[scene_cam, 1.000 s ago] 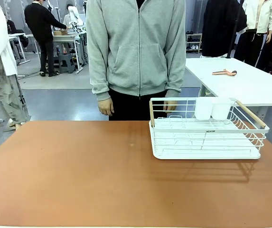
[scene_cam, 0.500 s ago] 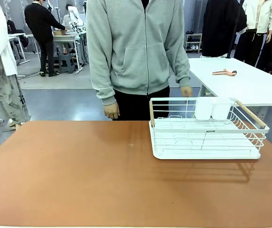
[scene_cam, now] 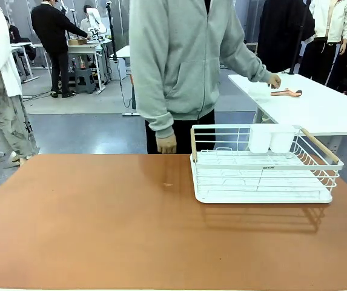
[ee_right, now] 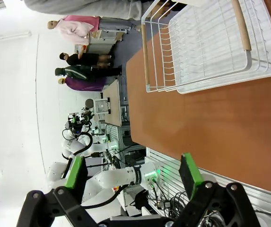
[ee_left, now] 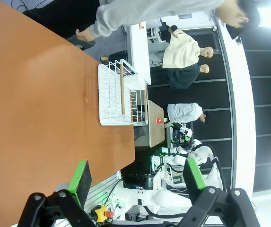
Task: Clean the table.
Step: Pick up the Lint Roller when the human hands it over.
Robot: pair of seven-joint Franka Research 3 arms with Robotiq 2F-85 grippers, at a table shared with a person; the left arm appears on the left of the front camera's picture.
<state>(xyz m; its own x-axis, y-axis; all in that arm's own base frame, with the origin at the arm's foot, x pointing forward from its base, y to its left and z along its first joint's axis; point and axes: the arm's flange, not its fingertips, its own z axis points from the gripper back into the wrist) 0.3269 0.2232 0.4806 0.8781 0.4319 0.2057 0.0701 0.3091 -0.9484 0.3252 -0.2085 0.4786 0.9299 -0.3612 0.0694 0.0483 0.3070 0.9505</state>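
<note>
**Reddish-brown tabletop (scene_cam: pixel 100 236) at the outset of cleaning**

Left end effector (ee_left: pixel 136 166) and right end effector (ee_right: pixel 131 169) are both released. In each wrist view the green pads stand wide apart with nothing between them, near the robot's edge of the tabletop. Beyond them the surface lies bare except for a white dish rack (scene_cam: pixel 264 173) on its right half and a faint speck (scene_cam: pixel 168 184) near the middle. Past the far edge stands a person, one hand (scene_cam: pixel 274 80) stretched to an orange tool (scene_cam: pixel 287 93) on the white table (scene_cam: pixel 318 112) behind the rack.

Judged step: preparation, with no wiping begun. The next move probably calls for a cloth or tool to be supplied and grasped before either arm sweeps the top.

The front view gives the person's reach. The wrist views give the finger spacing, and the right one shows the rack's wooden handles at close range.
</note>
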